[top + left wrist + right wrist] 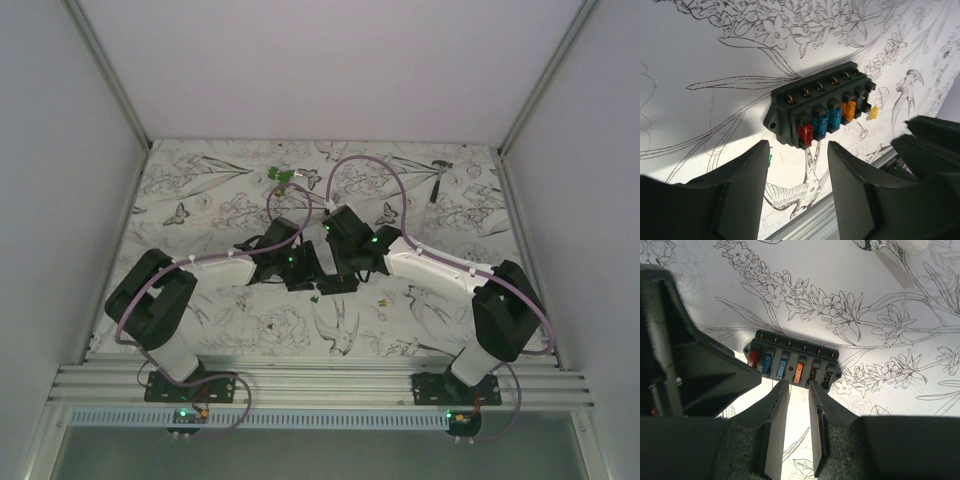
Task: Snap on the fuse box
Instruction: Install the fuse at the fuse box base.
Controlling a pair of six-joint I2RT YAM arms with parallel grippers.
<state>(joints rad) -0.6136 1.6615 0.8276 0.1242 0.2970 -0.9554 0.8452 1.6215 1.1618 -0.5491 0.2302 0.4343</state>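
Observation:
The fuse box is a black block lying on the patterned table, with red, blue, blue and orange fuses in its slots and two slots empty. My left gripper is open, just short of its red end, with nothing between the jaws. In the right wrist view the fuse box lies just beyond my right gripper. That gripper's jaws stand a narrow gap apart near the orange fuse, and only table shows between them. In the top view both grippers meet over the box, which is partly hidden.
A small yellow fuse lies beside the box's far end, and a tiny green bit by my left finger. A green clip-like piece and a grey metal tool lie at the back. White walls enclose the table.

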